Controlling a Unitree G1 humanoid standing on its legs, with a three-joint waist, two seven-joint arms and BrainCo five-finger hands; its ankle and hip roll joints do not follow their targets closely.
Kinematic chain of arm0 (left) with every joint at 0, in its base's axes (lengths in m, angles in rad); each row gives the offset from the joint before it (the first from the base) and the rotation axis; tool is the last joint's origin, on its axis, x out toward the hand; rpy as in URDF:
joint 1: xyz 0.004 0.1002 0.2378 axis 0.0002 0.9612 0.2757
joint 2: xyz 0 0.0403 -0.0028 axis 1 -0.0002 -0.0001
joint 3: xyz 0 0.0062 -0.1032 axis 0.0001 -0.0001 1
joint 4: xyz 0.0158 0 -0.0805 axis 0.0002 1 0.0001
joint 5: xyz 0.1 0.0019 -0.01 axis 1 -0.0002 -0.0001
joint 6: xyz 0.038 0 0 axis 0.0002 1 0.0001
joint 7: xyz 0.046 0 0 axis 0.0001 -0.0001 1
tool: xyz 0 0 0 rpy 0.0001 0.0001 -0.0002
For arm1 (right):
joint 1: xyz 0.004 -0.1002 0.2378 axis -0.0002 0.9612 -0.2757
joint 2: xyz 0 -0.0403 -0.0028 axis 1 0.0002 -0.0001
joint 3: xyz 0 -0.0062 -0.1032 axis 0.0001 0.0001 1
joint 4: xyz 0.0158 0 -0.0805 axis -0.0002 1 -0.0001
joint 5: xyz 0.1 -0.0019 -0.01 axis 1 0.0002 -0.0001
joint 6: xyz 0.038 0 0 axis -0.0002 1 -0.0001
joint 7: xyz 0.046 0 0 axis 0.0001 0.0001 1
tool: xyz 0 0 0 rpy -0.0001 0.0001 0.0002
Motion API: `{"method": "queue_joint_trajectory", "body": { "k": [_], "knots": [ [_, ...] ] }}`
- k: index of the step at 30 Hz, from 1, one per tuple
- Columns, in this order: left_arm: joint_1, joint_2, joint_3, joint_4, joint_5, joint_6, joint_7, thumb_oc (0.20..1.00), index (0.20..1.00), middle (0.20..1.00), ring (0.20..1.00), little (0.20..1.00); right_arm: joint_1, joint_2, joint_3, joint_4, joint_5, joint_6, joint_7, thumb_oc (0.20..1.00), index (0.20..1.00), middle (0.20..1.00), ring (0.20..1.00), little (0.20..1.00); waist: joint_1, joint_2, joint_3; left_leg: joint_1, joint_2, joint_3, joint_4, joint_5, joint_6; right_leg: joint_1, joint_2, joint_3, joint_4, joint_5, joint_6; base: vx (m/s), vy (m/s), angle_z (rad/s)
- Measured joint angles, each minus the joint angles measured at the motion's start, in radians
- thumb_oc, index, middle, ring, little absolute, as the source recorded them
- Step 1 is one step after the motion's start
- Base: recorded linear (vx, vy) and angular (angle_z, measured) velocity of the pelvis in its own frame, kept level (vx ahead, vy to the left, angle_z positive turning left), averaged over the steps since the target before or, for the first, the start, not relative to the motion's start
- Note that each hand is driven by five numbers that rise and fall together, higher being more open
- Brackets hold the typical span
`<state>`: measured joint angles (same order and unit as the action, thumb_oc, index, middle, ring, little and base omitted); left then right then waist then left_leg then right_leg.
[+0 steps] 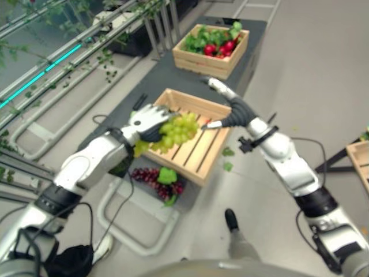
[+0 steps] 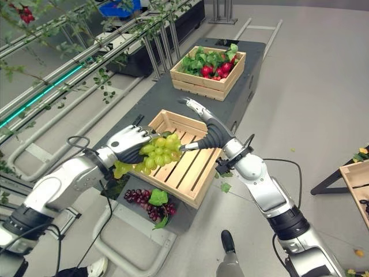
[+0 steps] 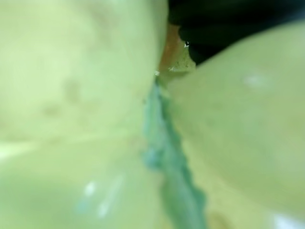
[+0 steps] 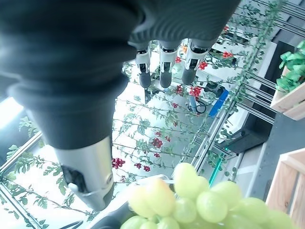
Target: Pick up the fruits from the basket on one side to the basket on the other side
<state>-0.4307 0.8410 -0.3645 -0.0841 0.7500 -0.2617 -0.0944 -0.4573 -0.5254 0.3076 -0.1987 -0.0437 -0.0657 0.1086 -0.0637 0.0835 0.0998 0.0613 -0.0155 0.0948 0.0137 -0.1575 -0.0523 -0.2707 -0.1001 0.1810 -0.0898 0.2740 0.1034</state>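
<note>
A bunch of green grapes (image 2: 158, 151) hangs over the near wooden crate (image 2: 190, 173), by its left rim. My left hand (image 2: 130, 141) is shut on the bunch from the left, and its wrist view sits right against the green grapes (image 3: 71, 95). My right hand (image 2: 203, 118) is open above the crate's far side, fingers (image 4: 164, 71) straight and pointing away, thumb toward the bunch without holding it. The right wrist view shows the green grapes (image 4: 200, 200) just below that hand. A bunch of purple grapes (image 2: 141, 197) with a green leaf lies on the dark table (image 2: 132, 216) in front of the crate.
A second wooden crate (image 2: 207, 69) with red fruit and green leaves stands at the table's far end. Another crate (image 2: 357, 179) shows at the right edge on a stand. Metal rails and vines (image 2: 69, 75) run along the left.
</note>
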Motion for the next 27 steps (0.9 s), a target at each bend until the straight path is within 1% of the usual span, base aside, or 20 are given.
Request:
{"method": "queue_joint_trajectory", "body": {
  "k": [4, 8, 9, 12, 17, 23, 24, 25, 27],
  "knots": [
    [0.016, -0.018, 0.001, -0.002, 0.022, 0.003, 0.001, 0.200, 0.200, 0.200, 0.200, 0.200, 0.002, 0.001, 0.000, -0.004, 0.017, 0.000, 0.007, 1.000, 1.000, 1.000, 1.000, 1.000, 0.001, -0.001, 0.000, 0.001, 0.003, 0.003, -0.006, 0.000, 0.000, -0.003, 0.004, 0.001, 0.000, -0.001, -0.002, -0.01, -0.013, -0.02],
    [0.038, -0.019, 0.009, -0.012, 0.022, 0.003, 0.001, 0.200, 0.200, 0.200, 0.200, 0.200, 0.002, 0.002, 0.000, -0.013, 0.017, 0.000, 0.007, 1.000, 1.000, 1.000, 1.000, 1.000, 0.001, -0.001, 0.000, 0.001, 0.007, 0.005, -0.007, 0.000, -0.001, -0.003, 0.008, 0.001, 0.000, -0.001, -0.003, 0.00, 0.000, 0.00],
    [0.070, -0.023, 0.041, -0.029, 0.022, 0.002, 0.001, 0.200, 0.200, 0.200, 0.200, 0.200, 0.002, 0.001, -0.002, -0.014, 0.018, 0.000, 0.006, 1.000, 1.000, 1.000, 1.000, 1.000, 0.000, -0.001, 0.000, 0.002, 0.008, 0.006, -0.008, 0.000, -0.001, -0.003, 0.009, 0.001, 0.000, -0.001, -0.003, 0.00, 0.000, 0.00],
    [0.104, -0.031, 0.085, -0.040, 0.022, 0.003, 0.002, 0.200, 0.200, 0.200, 0.200, 0.200, 0.010, 0.001, -0.005, -0.013, 0.027, 0.000, 0.006, 1.000, 1.000, 1.000, 1.000, 1.000, 0.005, -0.001, 0.000, 0.002, 0.008, 0.006, -0.009, 0.000, -0.001, -0.003, 0.009, 0.001, 0.000, -0.001, -0.003, 0.00, 0.000, 0.00],
    [0.117, -0.031, 0.117, -0.040, 0.022, 0.004, 0.005, 0.200, 0.200, 0.200, 0.200, 0.200, 0.027, 0.006, -0.005, -0.008, 0.037, 0.002, 0.007, 1.000, 1.000, 1.000, 1.000, 1.000, 0.005, -0.002, 0.000, 0.003, 0.009, 0.005, -0.010, 0.000, -0.001, -0.003, 0.010, 0.000, 0.000, -0.001, -0.003, 0.00, 0.000, 0.00],
    [0.162, -0.033, 0.131, -0.038, 0.022, 0.011, 0.009, 0.200, 0.200, 0.200, 0.200, 0.200, 0.100, 0.006, -0.001, -0.007, 0.033, 0.008, 0.047, 1.000, 1.000, 1.000, 1.000, 1.000, 0.007, -0.005, 0.001, 0.014, 0.010, 0.010, -0.023, 0.003, -0.003, -0.002, 0.011, 0.001, 0.000, -0.003, -0.005, 0.00, -0.003, -0.04],
    [0.162, -0.035, 0.132, -0.030, 0.022, 0.012, 0.011, 0.200, 0.200, 0.200, 0.200, 0.200, 0.094, 0.012, 0.006, 0.002, 0.029, 0.008, 0.048, 1.000, 1.000, 1.000, 1.000, 1.000, 0.006, -0.005, 0.001, 0.013, 0.010, 0.010, -0.020, 0.003, -0.003, -0.002, 0.013, 0.001, 0.000, -0.002, -0.005, -0.05, -0.006, 0.00],
    [0.162, -0.036, 0.133, -0.027, 0.022, 0.029, 0.013, 0.200, 0.200, 0.200, 0.200, 0.200, 0.092, 0.021, 0.008, 0.013, 0.018, 0.012, 0.053, 1.000, 1.000, 1.000, 1.000, 1.000, 0.005, -0.007, 0.002, 0.014, 0.011, 0.011, -0.021, 0.003, -0.004, -0.002, 0.013, 0.000, 0.000, -0.002, -0.005, 0.00, 0.000, 0.00],
    [0.175, -0.036, 0.152, -0.033, 0.022, 0.031, 0.014, 0.200, 0.200, 0.200, 0.200, 0.200, 0.094, 0.033, 0.014, 0.014, 0.013, 0.013, 0.057, 1.000, 1.000, 1.000, 1.000, 1.000, 0.010, -0.007, 0.002, 0.014, 0.012, 0.010, -0.021, 0.003, -0.004, -0.002, 0.014, 0.000, 0.000, -0.002, -0.005, 0.05, 0.014, 0.00]
  ]
}}
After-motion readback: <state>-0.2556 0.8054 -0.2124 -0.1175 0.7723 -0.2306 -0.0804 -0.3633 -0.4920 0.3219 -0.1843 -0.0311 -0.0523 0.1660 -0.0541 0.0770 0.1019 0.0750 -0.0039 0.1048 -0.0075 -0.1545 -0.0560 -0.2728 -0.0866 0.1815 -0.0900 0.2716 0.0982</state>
